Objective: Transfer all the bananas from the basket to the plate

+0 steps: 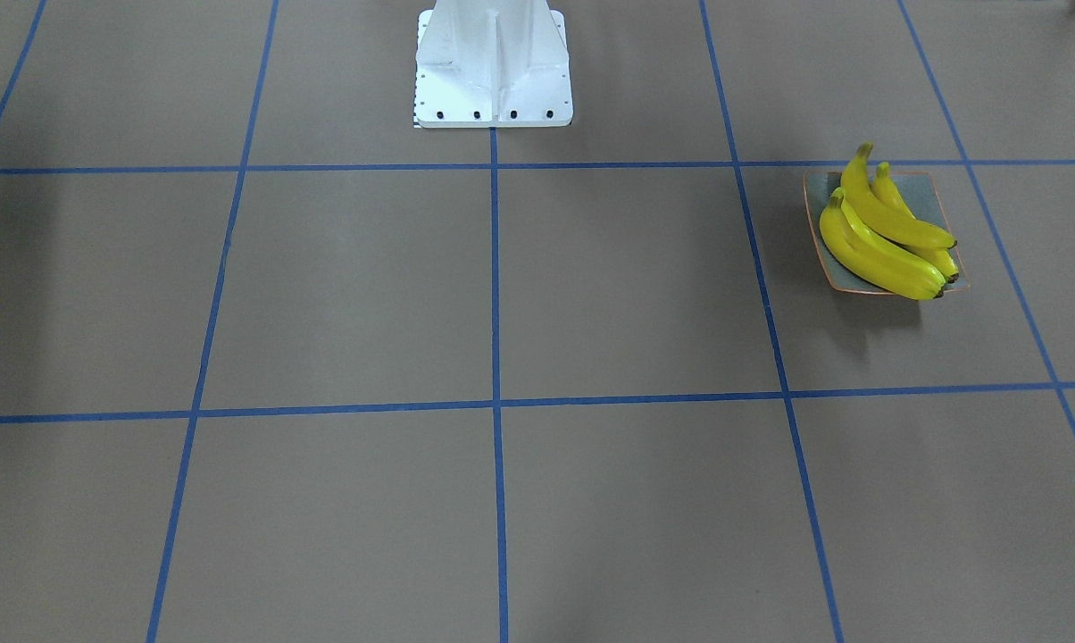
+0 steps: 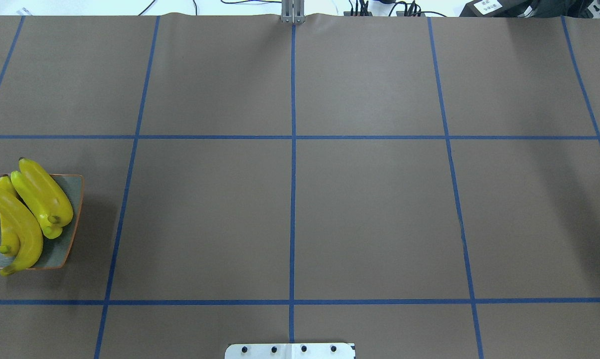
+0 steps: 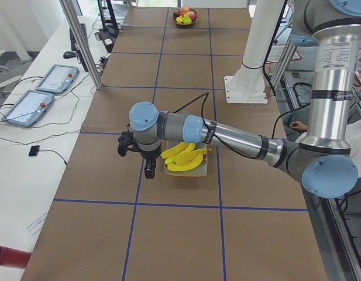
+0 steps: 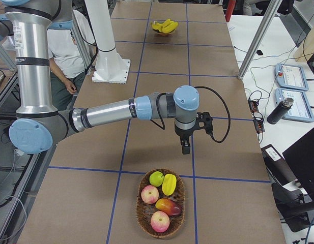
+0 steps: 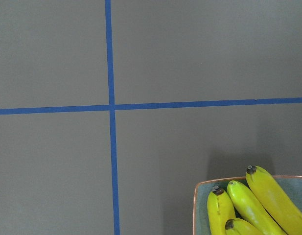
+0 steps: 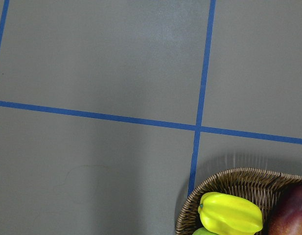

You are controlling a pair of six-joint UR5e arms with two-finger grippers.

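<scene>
Bananas: four bananas (image 2: 28,214) lie side by side on the plate, stems toward the robot; the outermost one pokes its stem over the near rim.
Plate: the plate (image 2: 57,252) sits flat on the worktop (image 2: 370,214) at the robot's left end, inside one square of the blue tape grid and close to the tape line on the robot's side.
Basket: a wicker basket (image 4: 141,223) stands at the robot's right end, well apart from the plate. It holds two apples (image 4: 150,194), a green fruit (image 4: 156,178), a yellow star fruit (image 4: 169,184) and a mango (image 4: 168,206).
Left end effector: the left end effector (image 3: 150,171) points straight down above the worktop, just beside the plate on the side away from the robot. It shows only from the side, so I cannot tell how wide it stands.
Right end effector: the right end effector (image 4: 185,147) also points down, above bare worktop near the basket. It is seen only from the side, so I cannot tell its width.
Wrist views: the left one catches a corner of the plate with banana tips; the right one catches the basket's rim.
Pedestal: the white pedestal (image 1: 493,62) is bolted at the worktop's middle edge.
Person: a person (image 4: 65,56) sits behind the arms.
</scene>
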